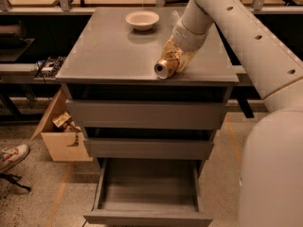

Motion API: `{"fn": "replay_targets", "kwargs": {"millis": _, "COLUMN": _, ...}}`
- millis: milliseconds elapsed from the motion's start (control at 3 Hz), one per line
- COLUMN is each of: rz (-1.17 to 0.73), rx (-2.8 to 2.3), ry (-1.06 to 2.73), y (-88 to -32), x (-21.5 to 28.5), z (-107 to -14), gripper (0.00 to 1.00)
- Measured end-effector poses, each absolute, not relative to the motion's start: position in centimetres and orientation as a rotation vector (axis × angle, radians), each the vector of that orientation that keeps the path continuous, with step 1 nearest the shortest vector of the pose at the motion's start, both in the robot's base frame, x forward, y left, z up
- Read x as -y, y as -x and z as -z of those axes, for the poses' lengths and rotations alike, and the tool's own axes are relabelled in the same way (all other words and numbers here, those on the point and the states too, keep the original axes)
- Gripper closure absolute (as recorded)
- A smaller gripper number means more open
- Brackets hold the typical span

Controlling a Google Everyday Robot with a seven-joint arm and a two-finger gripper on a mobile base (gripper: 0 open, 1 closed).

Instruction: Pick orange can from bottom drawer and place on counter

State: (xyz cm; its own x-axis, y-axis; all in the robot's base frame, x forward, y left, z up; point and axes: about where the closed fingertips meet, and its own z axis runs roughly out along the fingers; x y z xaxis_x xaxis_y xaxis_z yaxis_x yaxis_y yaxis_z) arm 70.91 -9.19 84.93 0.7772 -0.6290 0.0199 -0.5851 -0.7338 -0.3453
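**Orange can at the counter's front edge, hand on it**

The hand (176, 60) sits low on the counter (104, 51), toward 5 o'clock from the slab's middle, and covers the rear of the orange can (164, 68). Whether the hand is clamped on the can or loose around it cannot be told. The can lies on its side, its silver end facing 7 o'clock, close to the front lip. The bottom drawer (147, 188) stands pulled out at 6 o'clock, directly below.

Risk, as a judgement: a can on its side rolls freely. If it is let go carelessly or nudged as the hand withdraws, it may travel over the lip and drop toward the open drawer or the floor. A lift-off that drags across the can would cause the same.

Surroundings: a pale bowl (142, 19) rests at 12 o'clock on the counter, well apart from the can and not in the way. The arm (246, 37) enters from 1 o'clock. A cardboard box (61, 143) stands on the floor at 8 o'clock, with a shoe (12, 156) beyond it.
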Motion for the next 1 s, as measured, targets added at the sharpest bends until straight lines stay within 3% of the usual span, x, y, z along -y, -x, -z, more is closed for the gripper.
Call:
{"fn": "replay_targets", "kwargs": {"millis": 333, "rz": 0.193, "rx": -0.933, "ry": 2.650, "y": -70.92, "x": 9.19, "z": -84.93, "gripper": 0.13}}
{"fn": "replay_targets", "kwargs": {"millis": 667, "rz": 0.199, "rx": -0.930, "ry": 2.644, "y": -71.21, "x": 8.97, "z": -84.81, "gripper": 0.00}}
{"fn": "replay_targets", "kwargs": {"millis": 1000, "rz": 0.199, "rx": -0.929, "ry": 2.644, "y": -71.21, "x": 8.96, "z": -85.04, "gripper": 0.00}}
